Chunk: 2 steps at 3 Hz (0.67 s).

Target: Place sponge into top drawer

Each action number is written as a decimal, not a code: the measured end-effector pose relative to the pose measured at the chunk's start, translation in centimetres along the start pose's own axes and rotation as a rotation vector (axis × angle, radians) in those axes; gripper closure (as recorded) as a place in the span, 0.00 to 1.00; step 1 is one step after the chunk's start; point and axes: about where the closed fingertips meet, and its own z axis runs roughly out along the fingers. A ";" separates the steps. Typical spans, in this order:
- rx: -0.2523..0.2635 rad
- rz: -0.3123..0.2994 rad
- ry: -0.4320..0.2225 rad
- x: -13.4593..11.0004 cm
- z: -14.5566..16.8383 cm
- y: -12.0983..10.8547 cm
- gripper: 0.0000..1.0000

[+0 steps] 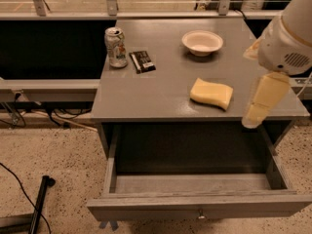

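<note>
The top drawer (146, 209) is standing open, but the sponge (211, 93) is lying on the table (146, 96), not yet picked up. The gripper (259, 106) is hanging just right of it. It's spread open.

One grey desk (161, 99) with one top drawer (195, 209) open below it. On the desk: one pale yellow sponge (211, 93) at centre right, one white bowl (202, 42) at upper centre, one drink can (116, 47) and one dark packet (143, 61) at upper left. One robot tool (253, 116) hangs at the frame's right edge.
</note>
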 end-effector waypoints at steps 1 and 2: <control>0.002 -0.016 -0.039 -2.3 3.0 -3.2 0.00; 0.012 0.039 -0.088 -3.1 5.0 -6.8 0.00</control>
